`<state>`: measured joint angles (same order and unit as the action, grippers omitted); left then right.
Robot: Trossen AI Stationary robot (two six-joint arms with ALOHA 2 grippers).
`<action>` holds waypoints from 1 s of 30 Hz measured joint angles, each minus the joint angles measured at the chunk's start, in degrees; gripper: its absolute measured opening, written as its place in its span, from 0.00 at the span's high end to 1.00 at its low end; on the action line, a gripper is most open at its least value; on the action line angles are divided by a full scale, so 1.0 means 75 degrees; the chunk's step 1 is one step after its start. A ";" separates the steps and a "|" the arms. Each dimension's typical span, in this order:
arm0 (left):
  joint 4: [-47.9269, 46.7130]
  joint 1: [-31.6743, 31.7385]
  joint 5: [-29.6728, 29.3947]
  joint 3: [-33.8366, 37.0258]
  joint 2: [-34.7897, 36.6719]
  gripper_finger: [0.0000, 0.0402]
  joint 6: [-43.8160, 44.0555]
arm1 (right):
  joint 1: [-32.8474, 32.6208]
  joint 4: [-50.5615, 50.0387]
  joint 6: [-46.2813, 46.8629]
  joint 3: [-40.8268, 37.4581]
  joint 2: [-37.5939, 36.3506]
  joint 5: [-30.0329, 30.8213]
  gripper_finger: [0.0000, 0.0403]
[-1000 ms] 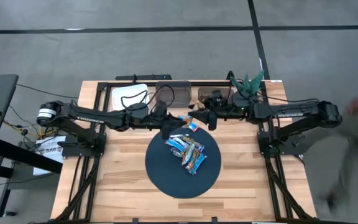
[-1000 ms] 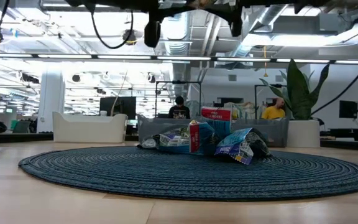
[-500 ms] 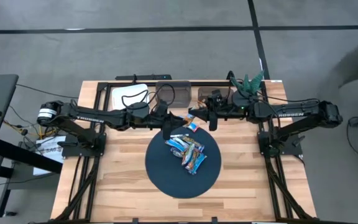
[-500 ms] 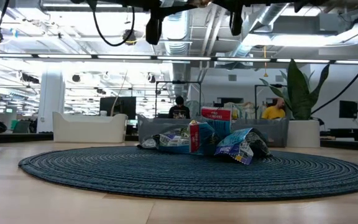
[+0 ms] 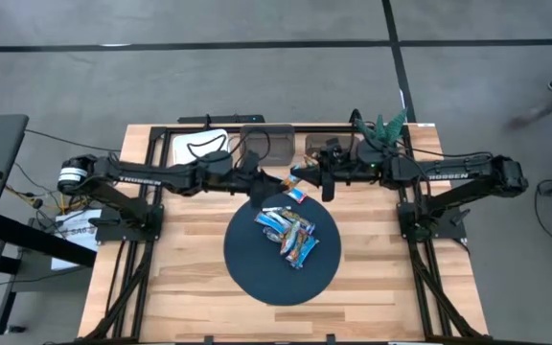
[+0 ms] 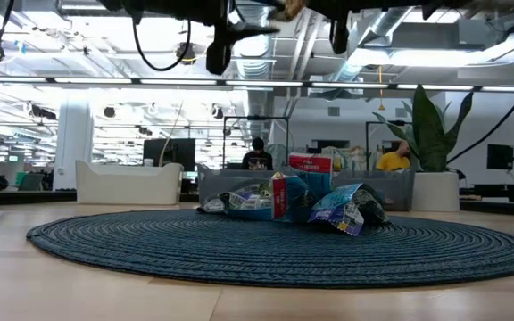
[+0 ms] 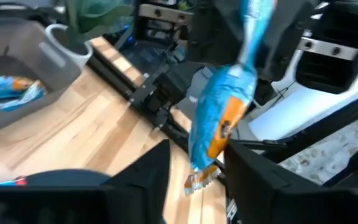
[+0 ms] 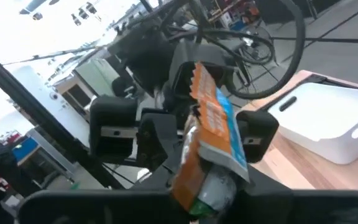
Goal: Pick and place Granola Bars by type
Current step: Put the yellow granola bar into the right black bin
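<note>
One granola bar [image 5: 297,189] in a blue and orange wrapper hangs in the air between my two grippers, over the table's far middle. My right gripper [image 5: 318,182] is shut on it. My left gripper [image 5: 260,188] faces it from the left with open fingers; in the left wrist view the bar's free end [image 7: 202,174] lies between those fingers [image 7: 157,168] with a gap on each side. Several more granola bars [image 5: 290,235] lie heaped on the round dark mat [image 5: 247,264]. My right gripper pinches one end of the bar [image 7: 252,28] between its two fingers. The fingers come level from the table's right. The bar [image 8: 215,124] sticks out from them toward my left gripper, lifted clear of the table.
Along the far edge stand a white bin [image 5: 197,147], a grey bin [image 5: 266,142] and another bin [image 5: 312,146], with a green plant [image 5: 383,127] to their right. The pile of bars [image 6: 293,201] sits at the mat's middle. Bare wood lies near and beside the mat.
My left gripper has opened off the bar's end and drawn a little back toward the table's left. The bar stays in the air where it was, now held by my right gripper alone.
</note>
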<state>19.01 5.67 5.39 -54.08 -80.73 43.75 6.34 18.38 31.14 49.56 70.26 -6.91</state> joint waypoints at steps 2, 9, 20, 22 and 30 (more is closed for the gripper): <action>-0.0093 0.0200 0.0215 0.0000 0.0000 0.54 -0.0043 | 0.0066 -0.0099 -0.0101 -0.0003 0.0000 -0.0059 0.96; -0.0393 0.0891 0.1127 0.0000 0.0006 0.41 -0.0510 | 0.0553 -0.1000 -0.0217 -0.0003 -0.0026 -0.0059 0.94; -0.0437 0.0810 0.1990 0.0003 0.0006 0.41 -0.0653 | 0.2024 -0.3209 -0.0843 -0.0003 -0.0026 0.1504 0.98; -0.0435 0.0712 0.1988 0.0003 0.0006 0.41 -0.0653 | 0.2262 -0.3763 -0.0837 -0.0003 -0.0026 0.1964 0.96; -0.0435 0.0476 0.1990 0.0003 0.0006 0.41 -0.0596 | 0.3003 -0.5548 -0.0767 0.0107 -0.0027 0.2836 0.88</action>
<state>15.75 9.24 20.31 -54.06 -80.68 39.28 28.86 -23.23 25.39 50.36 70.06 14.36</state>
